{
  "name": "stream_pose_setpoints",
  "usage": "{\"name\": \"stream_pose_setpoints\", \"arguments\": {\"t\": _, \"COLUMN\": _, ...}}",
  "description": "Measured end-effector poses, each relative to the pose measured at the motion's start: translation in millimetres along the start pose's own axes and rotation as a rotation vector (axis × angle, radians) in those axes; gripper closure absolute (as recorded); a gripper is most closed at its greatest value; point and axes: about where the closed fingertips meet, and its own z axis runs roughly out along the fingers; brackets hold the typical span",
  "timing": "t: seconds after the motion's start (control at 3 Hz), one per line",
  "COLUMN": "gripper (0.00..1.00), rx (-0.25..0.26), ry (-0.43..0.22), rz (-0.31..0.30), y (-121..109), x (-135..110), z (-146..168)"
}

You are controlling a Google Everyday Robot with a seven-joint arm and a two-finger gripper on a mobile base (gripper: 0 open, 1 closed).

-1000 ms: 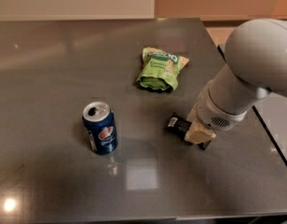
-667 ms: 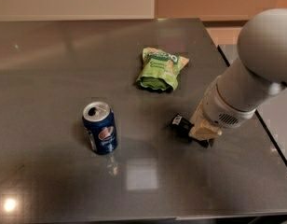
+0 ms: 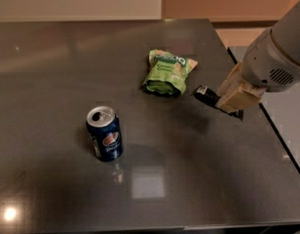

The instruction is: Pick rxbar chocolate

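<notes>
The rxbar chocolate (image 3: 205, 93) is a slim black bar with small white print. Its left end sticks out of my gripper (image 3: 228, 101) at the right of the table. The gripper's tan fingers (image 3: 238, 92) are shut on the bar and hold it tilted, a little above the dark tabletop (image 3: 52, 72). The middle of the bar is hidden behind the fingers. The grey arm reaches in from the upper right corner.
A green snack bag (image 3: 168, 72) lies just left of the gripper. A blue Pepsi can (image 3: 105, 133) stands upright at the front left. The table's right edge (image 3: 267, 121) runs just under the arm.
The gripper has risen and moved right and back with the black bar in it. The bar has left the tabletop. The can and the bag have not moved.
</notes>
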Motion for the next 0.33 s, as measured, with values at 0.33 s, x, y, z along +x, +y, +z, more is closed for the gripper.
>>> {"name": "stream_pose_setpoints", "arguments": {"t": 0.33, "gripper": 1.0, "rx": 0.0, "ry": 0.0, "rz": 0.0, "y": 0.0, "x": 0.0, "z": 0.0}}
